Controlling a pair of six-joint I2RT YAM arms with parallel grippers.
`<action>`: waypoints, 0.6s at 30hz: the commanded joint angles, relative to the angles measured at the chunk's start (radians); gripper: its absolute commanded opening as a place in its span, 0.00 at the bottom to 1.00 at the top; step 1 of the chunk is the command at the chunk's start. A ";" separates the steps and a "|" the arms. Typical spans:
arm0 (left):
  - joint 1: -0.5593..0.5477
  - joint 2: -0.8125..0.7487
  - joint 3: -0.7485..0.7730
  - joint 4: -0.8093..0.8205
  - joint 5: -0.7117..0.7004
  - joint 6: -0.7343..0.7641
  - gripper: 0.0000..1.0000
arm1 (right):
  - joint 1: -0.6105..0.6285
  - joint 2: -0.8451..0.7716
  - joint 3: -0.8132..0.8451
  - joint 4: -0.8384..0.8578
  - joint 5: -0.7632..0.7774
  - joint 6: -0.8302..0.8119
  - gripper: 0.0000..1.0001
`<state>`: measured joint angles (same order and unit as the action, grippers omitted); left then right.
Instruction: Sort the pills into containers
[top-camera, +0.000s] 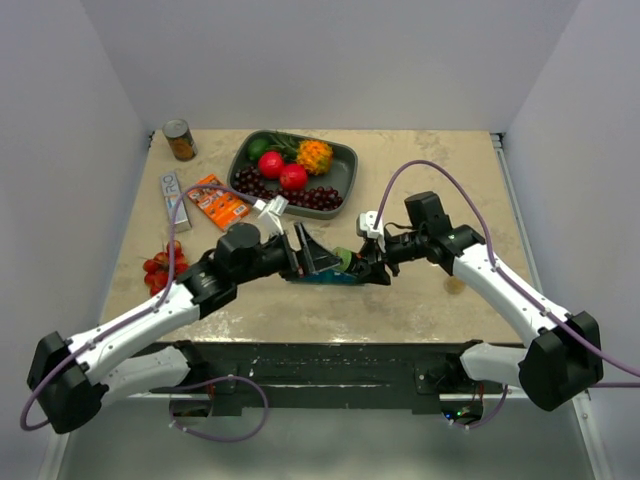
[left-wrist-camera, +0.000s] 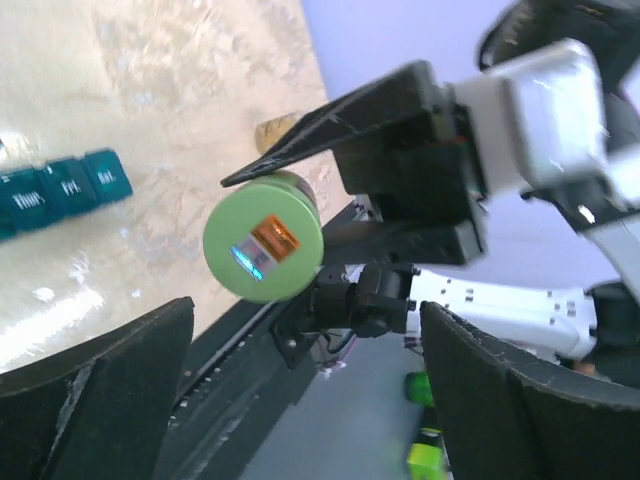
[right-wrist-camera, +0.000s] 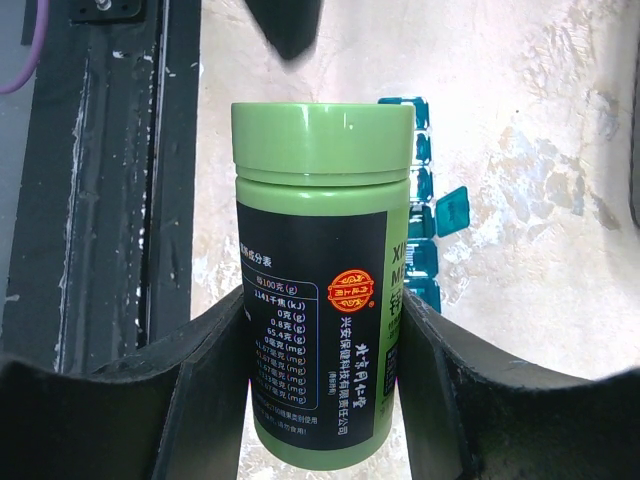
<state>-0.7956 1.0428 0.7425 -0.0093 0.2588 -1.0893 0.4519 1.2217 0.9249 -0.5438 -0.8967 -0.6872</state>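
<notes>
A green pill bottle (right-wrist-camera: 320, 280) with a black label and its green cap on is clamped between my right gripper's (right-wrist-camera: 320, 345) fingers, held above the table. From the left wrist view its cap (left-wrist-camera: 263, 247) faces my left gripper (left-wrist-camera: 305, 375), which is open and a short way off the cap, touching nothing. The teal containers strip (top-camera: 325, 278) lies on the table under both grippers (top-camera: 305, 252) (top-camera: 368, 262). One lid of the strip (right-wrist-camera: 425, 240) stands raised. No pills are in view.
A dark grey fruit tray (top-camera: 346, 165) sits at the back. A small can (top-camera: 180, 140), a white box (top-camera: 172, 198), an orange packet (top-camera: 218, 200) and red berries (top-camera: 162, 266) lie on the left. The table's front edge (left-wrist-camera: 200, 330) runs some way in front of the bottle.
</notes>
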 joint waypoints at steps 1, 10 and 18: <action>0.039 -0.159 -0.080 0.143 0.039 0.204 0.99 | -0.002 -0.030 -0.003 0.039 -0.010 0.009 0.00; 0.059 -0.328 -0.104 -0.044 0.065 0.745 1.00 | -0.002 -0.031 0.002 -0.004 -0.070 -0.041 0.00; 0.059 -0.373 -0.131 0.072 0.118 1.029 1.00 | -0.004 -0.025 0.008 -0.050 -0.105 -0.097 0.00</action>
<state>-0.7406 0.6594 0.6170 -0.0307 0.3374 -0.2745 0.4511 1.2217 0.9245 -0.5793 -0.9386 -0.7399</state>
